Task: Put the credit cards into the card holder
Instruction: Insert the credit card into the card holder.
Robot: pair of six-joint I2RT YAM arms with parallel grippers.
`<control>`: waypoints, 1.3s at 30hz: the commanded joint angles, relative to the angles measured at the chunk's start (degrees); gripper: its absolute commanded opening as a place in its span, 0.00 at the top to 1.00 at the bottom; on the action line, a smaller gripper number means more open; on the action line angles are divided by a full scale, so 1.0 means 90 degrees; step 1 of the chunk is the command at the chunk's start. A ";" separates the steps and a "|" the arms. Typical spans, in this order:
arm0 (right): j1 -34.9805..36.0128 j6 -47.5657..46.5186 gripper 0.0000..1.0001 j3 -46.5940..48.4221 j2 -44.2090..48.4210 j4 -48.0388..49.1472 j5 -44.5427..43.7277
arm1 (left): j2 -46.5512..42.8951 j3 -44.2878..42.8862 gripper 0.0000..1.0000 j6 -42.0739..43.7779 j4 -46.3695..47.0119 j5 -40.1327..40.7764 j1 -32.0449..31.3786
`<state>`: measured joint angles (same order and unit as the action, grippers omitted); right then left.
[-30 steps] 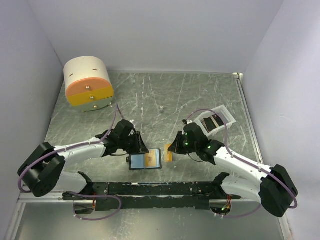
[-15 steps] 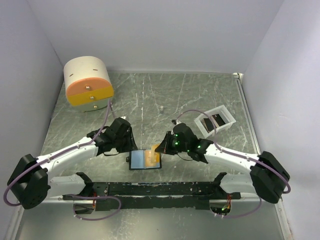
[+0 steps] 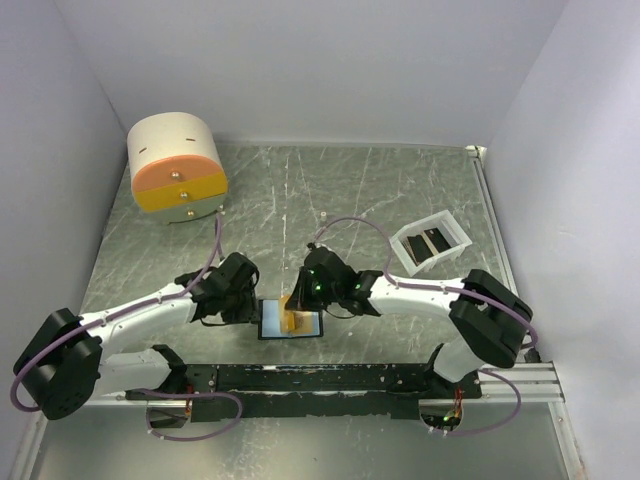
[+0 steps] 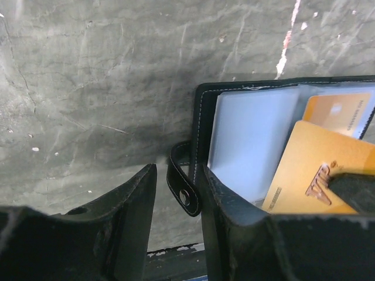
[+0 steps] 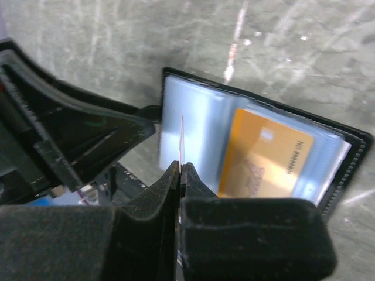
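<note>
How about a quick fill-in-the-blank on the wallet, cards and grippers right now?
1. The wallet lies ____ on the table.
2. The right gripper is ____ on an orange card.
3. The white tray holds ____ dark cards.
Missing: open; shut; two.

Your workspace is a grey, white-veined tabletop (image 3: 400,190), boxed in on three sides by plain pale lavender walls (image 3: 300,70), evenly lit.
</note>
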<state>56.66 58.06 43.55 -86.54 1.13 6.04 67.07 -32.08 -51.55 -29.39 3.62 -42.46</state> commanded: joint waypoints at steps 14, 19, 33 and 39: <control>0.0011 -0.0352 1.00 0.0231 -0.0079 -0.1586 -0.1303 | 0.0109 0.0323 0.93 -0.0058 0.0582 -0.0071 0.0056; 0.0006 -0.0602 1.00 0.0093 0.0100 -0.0992 -0.0890 | 0.0041 0.0418 0.93 -0.0095 0.0656 -0.0205 0.0052; -0.0404 -0.0515 1.00 -0.1312 0.0855 0.1454 -0.0152 | 0.0143 0.0750 0.93 -0.0258 0.1052 -0.0498 0.0059; -0.0580 -0.0314 1.00 -0.1568 0.1053 0.1661 -0.0267 | 0.0107 0.0770 0.93 -0.0285 0.1032 -0.0481 0.0051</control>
<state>52.62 53.78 30.96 -78.98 10.90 3.55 67.42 -26.79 -53.63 -19.68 0.14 -42.13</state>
